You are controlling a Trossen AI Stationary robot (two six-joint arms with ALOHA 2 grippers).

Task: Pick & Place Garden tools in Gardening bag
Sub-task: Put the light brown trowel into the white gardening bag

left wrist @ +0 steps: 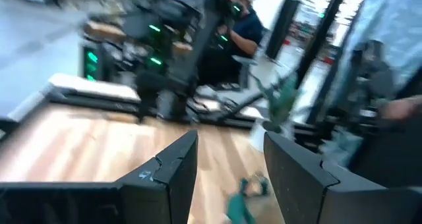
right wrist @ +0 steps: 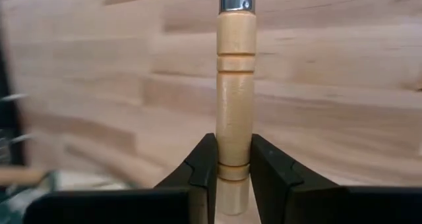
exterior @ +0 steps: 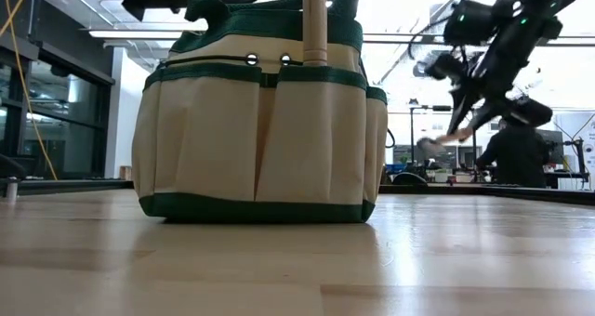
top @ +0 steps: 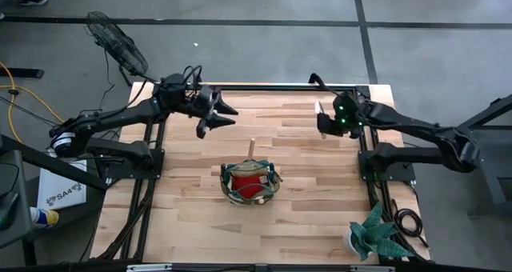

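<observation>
1. Pale plank table; grey floor, fan far left.
2. "SA4" on a white box.
3. Right gripper clamps a trowel by its handle, far right.
4. Left gripper spread, empty.
5. Bag mid-table.

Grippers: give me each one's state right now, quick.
Left gripper: open, holding nothing, up over the table's left half.
Right gripper: shut on a wooden tool handle.
</observation>
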